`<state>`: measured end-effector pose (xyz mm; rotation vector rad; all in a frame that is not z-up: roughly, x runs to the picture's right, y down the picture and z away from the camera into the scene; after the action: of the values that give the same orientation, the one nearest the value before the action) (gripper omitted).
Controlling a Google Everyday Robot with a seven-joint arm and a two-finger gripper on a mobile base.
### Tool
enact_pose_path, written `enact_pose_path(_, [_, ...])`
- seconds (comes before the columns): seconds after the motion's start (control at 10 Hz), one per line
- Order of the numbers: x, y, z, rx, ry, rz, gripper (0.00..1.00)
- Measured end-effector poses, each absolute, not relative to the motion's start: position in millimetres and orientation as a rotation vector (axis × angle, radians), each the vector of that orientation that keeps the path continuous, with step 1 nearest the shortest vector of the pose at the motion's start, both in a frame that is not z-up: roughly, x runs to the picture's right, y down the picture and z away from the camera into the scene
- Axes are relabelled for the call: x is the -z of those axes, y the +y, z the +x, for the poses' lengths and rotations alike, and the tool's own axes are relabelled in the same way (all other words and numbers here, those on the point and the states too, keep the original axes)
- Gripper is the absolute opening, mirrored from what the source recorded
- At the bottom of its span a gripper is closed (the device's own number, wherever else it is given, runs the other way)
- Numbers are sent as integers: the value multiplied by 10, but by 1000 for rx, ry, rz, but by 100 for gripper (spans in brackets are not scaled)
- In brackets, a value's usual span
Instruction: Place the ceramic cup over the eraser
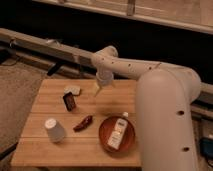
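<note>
The white ceramic cup [54,129] stands upside down near the front left of the wooden table [50,150]. The dark eraser [69,101] lies behind it, toward the table's middle left. My gripper [98,90] hangs over the back middle of the table, to the right of the eraser and well apart from the cup. It holds nothing that I can see.
A pale whitish lump [73,89] lies just behind the eraser. A dark red chili pepper [83,123] lies right of the cup. A red-brown bowl [103,134] with a white labelled bottle [117,133] in it sits front right. My white arm [165,105] covers the right side.
</note>
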<state>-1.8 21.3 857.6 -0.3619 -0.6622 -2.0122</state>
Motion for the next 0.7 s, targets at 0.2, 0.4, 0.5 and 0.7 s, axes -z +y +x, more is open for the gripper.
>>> enact_pose_path(0.2, [-8330,344,-304,2094,-649,-337,80])
enact_pose_path(0.4, [-8065,574,-655,2201,-650,-311,80])
enact_pose_path(0.5, [-7940,684,-845,2257,-657,-294,80])
enact_pose_path(0.7, [-7736,841,-1147,2344,-677,-260,80])
